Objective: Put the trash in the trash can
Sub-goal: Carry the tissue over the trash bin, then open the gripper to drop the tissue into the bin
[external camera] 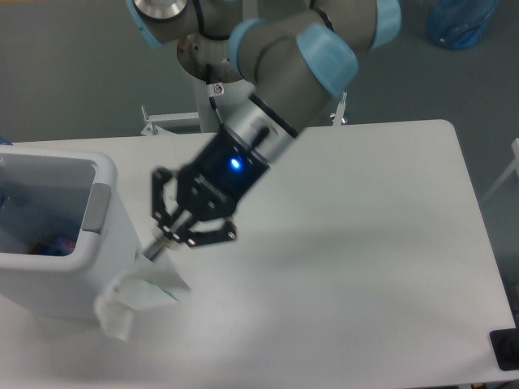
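My gripper (162,245) is shut on the top of a crumpled white wrapper (134,292) with a green fleck. The wrapper hangs below the fingers, lifted off the table, just in front of the trash can's right front corner. The trash can (49,235) is a boxy white bin with a grey side panel at the left edge. Inside it I see a bit of blue and red, part of the crushed bottle (50,244), mostly hidden by the bin wall.
The white table (365,267) stretches to the right of the arm. A black object (507,348) sits at the table's front right corner. A blue bag (458,20) lies on the floor at the top right.
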